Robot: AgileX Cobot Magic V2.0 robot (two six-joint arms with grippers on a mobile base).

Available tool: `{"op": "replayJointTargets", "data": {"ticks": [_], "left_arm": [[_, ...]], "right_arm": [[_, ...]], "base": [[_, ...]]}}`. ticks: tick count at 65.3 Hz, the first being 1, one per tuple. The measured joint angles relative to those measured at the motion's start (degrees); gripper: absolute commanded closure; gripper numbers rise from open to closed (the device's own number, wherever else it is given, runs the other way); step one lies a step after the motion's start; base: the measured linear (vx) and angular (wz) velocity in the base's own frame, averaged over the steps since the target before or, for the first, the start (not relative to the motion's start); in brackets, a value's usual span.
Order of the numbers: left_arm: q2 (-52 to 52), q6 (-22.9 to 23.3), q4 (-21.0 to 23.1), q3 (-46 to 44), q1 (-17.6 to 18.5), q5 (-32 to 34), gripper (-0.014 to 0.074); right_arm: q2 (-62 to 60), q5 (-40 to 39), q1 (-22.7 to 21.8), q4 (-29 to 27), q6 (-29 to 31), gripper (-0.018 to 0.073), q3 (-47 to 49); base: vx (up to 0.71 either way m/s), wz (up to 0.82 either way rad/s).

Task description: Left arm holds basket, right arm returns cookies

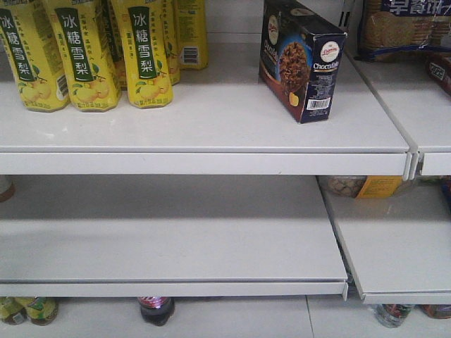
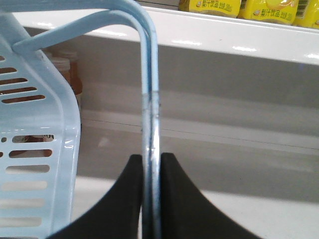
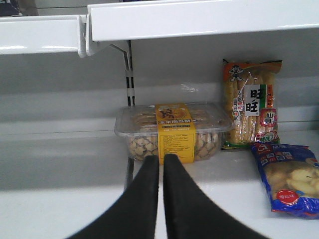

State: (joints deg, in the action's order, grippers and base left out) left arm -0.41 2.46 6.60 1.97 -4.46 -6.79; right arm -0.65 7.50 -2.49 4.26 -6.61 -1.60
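The cookies (image 1: 299,60), a dark navy carton with a chocolate cookie picture, stand upright on the top shelf (image 1: 211,151) in the front view, with no gripper near them. In the left wrist view my left gripper (image 2: 151,158) is shut on the hoop handles (image 2: 149,89) of the light blue basket (image 2: 35,149), whose slotted side fills the left edge. The right wrist view shows my right gripper (image 3: 161,158) shut with nothing between its fingers, pointing at a lower shelf. Neither arm appears in the front view.
Yellow pear-drink bottles (image 1: 84,56) stand at the top shelf's left. Biscuit packs (image 1: 402,28) sit on the neighbouring shelf. Ahead of the right gripper lie a clear cookie tub with a yellow label (image 3: 174,132), a rice-cracker bag (image 3: 251,102) and a blue snack bag (image 3: 291,179).
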Motion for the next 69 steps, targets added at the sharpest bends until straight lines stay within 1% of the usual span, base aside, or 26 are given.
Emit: {"op": "replayJointTargets", "data": {"ticks": [69], "left_arm": [[0.0,0.0,0.0,0.0,0.0,0.0,0.0596]], "right_arm": [[0.0,0.0,0.0,0.0,0.0,0.057,0.0]], "base": [[0.0,0.0]]}}
